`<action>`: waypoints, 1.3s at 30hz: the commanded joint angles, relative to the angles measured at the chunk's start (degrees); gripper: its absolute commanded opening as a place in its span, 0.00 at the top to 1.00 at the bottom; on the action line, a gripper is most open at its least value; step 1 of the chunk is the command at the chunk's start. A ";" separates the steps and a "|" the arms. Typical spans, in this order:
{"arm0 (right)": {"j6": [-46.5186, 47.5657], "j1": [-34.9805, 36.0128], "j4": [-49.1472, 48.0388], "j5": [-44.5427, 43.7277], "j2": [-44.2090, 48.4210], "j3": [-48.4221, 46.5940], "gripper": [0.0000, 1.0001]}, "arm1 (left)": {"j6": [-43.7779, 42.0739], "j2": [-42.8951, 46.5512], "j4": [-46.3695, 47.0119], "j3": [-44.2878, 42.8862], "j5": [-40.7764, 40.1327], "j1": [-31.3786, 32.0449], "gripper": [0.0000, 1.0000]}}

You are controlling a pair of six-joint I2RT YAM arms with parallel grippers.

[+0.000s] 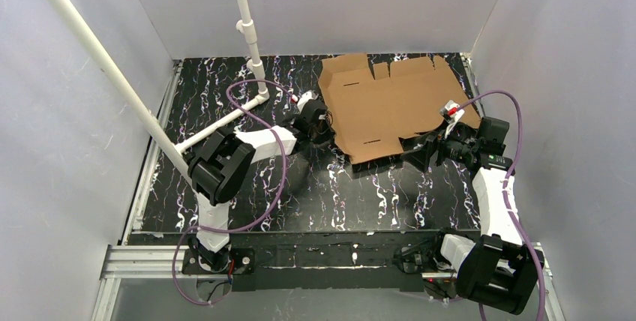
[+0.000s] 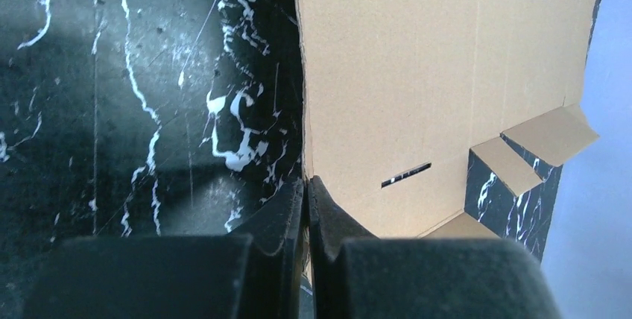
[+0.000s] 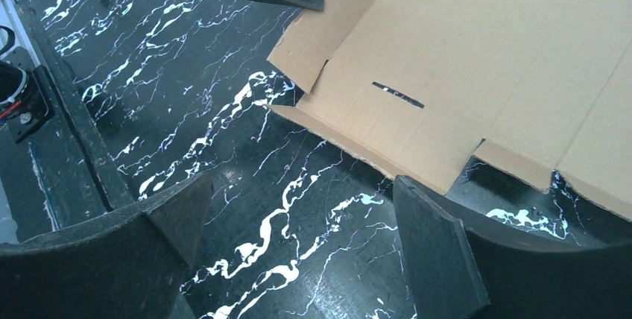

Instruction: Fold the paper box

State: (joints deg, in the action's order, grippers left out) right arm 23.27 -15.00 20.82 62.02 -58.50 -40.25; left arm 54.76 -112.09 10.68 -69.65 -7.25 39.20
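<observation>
Although the overhead view only places the left gripper (image 1: 328, 130) at the left edge of the paper box (image 1: 390, 103), your left wrist view settles the grip. There the left gripper (image 2: 305, 185) has its black fingers (image 2: 287, 211) pressed together, with the edge of the paper box (image 2: 432, 73) running into the slit between them.

The right wrist view shows what the overhead one hides. The right gripper (image 3: 305, 237) hangs wide open over the bare table (image 3: 223, 155), just short of the near edge of the paper box (image 3: 484, 51), holding nothing. In the overhead view the right gripper (image 1: 418, 154) is a dark shape at that edge.

The box is a flat, unfolded die-cut sheet of plain brown corrugated cardboard, matte, with crease lines, notched flaps and a narrow slot (image 3: 397, 95). The table (image 1: 375, 193) is glossy black with white marble veins.

The sheet lies in the far right part of the table. Its long axis runs roughly left to right, slightly skewed, with flaps along its far and near edges.
</observation>
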 commanded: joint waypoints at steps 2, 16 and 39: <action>3.43 -0.29 1.37 2.10 0.49 0.11 0.00 | -3.79 9.10 -0.30 6.06 -1.92 2.50 1.00; 13.80 -0.38 14.25 -1.99 0.78 -3.07 0.00 | 8.53 23.22 -0.47 25.32 -9.82 16.97 1.00; 41.74 -0.38 37.12 -12.79 -6.46 -13.35 0.00 | -11.48 33.52 -19.44 19.84 -3.43 15.33 0.27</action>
State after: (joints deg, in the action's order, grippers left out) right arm 48.86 -15.05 46.70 50.65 -63.72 -49.80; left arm 53.71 -83.74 -1.17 -47.11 -16.12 56.55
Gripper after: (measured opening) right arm 1.000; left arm 0.697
